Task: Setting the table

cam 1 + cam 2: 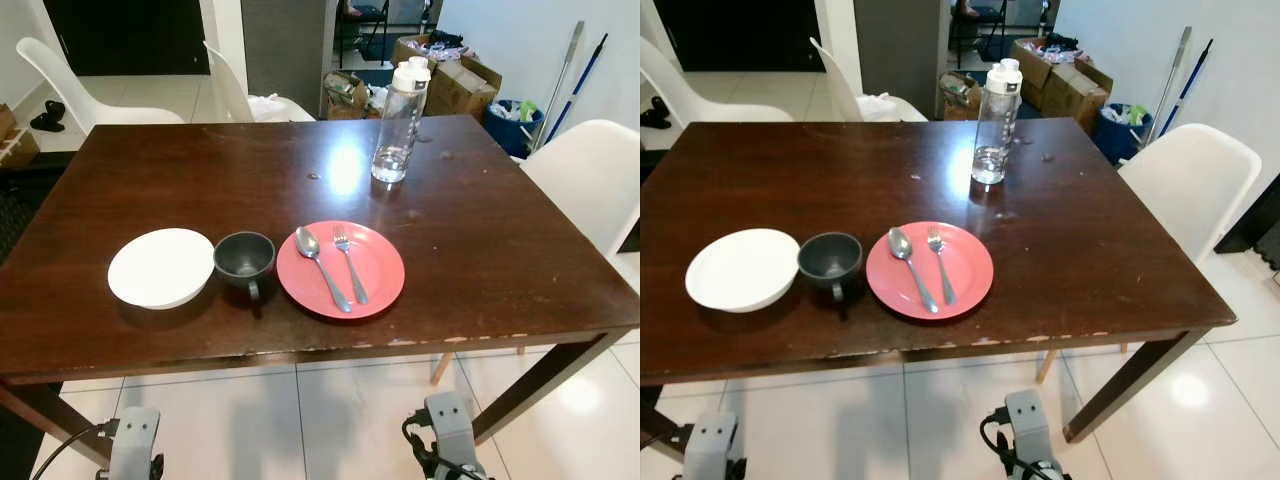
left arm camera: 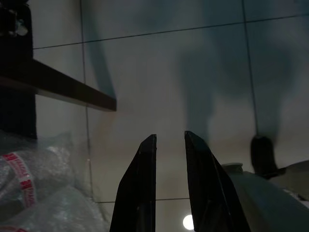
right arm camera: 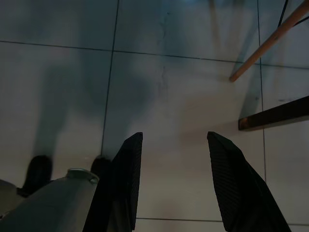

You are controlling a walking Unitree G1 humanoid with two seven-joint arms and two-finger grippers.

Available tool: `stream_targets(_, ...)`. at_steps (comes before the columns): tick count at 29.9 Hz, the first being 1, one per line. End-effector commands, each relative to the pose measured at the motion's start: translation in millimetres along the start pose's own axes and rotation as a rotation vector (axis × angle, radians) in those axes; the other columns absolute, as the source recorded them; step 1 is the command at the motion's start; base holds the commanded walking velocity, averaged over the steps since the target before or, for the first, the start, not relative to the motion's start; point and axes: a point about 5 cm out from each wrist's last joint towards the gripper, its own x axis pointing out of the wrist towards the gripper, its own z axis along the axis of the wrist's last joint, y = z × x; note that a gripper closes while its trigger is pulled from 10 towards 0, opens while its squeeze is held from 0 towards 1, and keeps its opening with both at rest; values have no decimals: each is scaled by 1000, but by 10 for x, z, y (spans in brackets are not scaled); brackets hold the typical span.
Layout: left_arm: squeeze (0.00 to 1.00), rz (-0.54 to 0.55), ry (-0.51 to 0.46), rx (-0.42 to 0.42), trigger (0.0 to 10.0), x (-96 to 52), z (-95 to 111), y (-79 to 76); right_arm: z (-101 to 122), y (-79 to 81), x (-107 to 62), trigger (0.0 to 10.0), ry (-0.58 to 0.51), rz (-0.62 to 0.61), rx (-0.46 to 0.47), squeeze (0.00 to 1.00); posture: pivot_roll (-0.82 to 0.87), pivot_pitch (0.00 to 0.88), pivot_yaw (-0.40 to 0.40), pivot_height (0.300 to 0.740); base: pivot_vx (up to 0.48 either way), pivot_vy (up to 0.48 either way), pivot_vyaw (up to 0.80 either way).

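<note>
— Left wrist view: the left gripper (image 2: 170, 145) hangs over floor tiles, fingers narrowly parted, holding nothing. And the right one?

— The right gripper (image 3: 174, 145) is spread wide, also empty, above the tiles.

— Neither wrist view takes in the tabletop (image 1: 480, 230). The head views do: red plate (image 1: 385, 270) with spoon (image 1: 322, 264) and fork (image 1: 348, 262), dark cup (image 1: 243, 256) near its rim, white bowl (image 1: 160, 267) beside.

— Risk?

— I'd judge that nudging the plate could slide the cutlery off, and a careless reach might topple the tall water bottle (image 1: 398, 125) behind it.

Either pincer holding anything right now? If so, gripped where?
Nothing held. Left pincer and right pincer both hang open over the floor tiles, with only bare floor between their fingers.
</note>
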Motion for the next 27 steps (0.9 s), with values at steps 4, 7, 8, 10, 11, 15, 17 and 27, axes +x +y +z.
stream_targets(4, 0, 10, 17, 3, 10000, -13, -39, 45, -64, 37, -21, 10000, 21, 8, 9, 0, -32, 20, 36, 740, 0, 315, 0)
stream_targets(7, 0, 4, 5, 9, 10000, -11, -23, 38, -66, 34, -23, 10000, 22, 7, 9, 0, -31, 21, 36, 740, 0, 0, 0)
stream_targets(8, 0, 4, 5, 9, 10000, -11, -24, 37, -67, 34, -23, 10000, 22, 7, 8, 0, -31, 21, 36, 740, 0, 0, 0)
stream_targets(10, 0, 3, 6, 9, 10000, -11, -26, 33, -69, 34, -24, 10000, 23, 7, 9, 0, -31, 21, 36, 740, 0, 0, 0)
stream_targets(11, 0, 2, 6, 9, 10000, -11, -28, 32, -70, 34, -24, 10000, 23, 7, 8, 0, -31, 21, 36, 740, 0, 0, 0)
stream_targets(15, 0, 0, 9, 9, 10000, -11, -34, 23, -72, 32, -25, 10000, 24, 7, 8, 0, -32, 20, 35, 740, 0, 0, 0)
stream_targets(17, 0, -2, 12, 10, 10000, -12, -40, 17, -70, 30, -25, 10000, 23, 8, 6, 0, -32, 20, 35, 740, 0, 0, 0)
stream_targets(27, 0, 8, 15, 1, 10000, -31, -76, 54, -54, -8, -30, 10000, 7, 5, 5, 0, -32, 16, 34, 740, 0, 0, 0)
